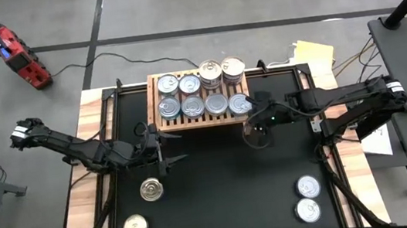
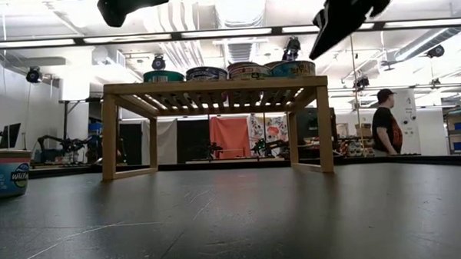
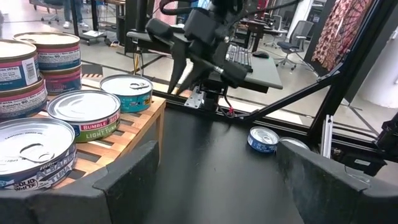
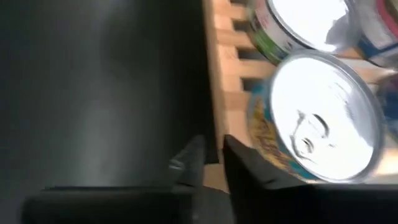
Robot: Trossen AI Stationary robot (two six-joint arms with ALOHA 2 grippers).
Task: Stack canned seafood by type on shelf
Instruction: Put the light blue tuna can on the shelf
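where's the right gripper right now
In the high view the right gripper hovers empty and shut at the shelf's front right corner, beside the teal-labelled can there.

Grey concrete floor (image 1: pixel 175 8), red toolbox (image 1: pixel 19 56), ceiling strip lights (image 2: pixel 235 33), desks.

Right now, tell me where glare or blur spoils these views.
Right wrist view: motion-blurred, with glare whitening the lid of the nearest can on the shelf. Low view: ceiling strip lights leave the arms as dark silhouettes. Left wrist view: reflections on the tuna lids, labels still readable. High view: evenly lit, little glare.
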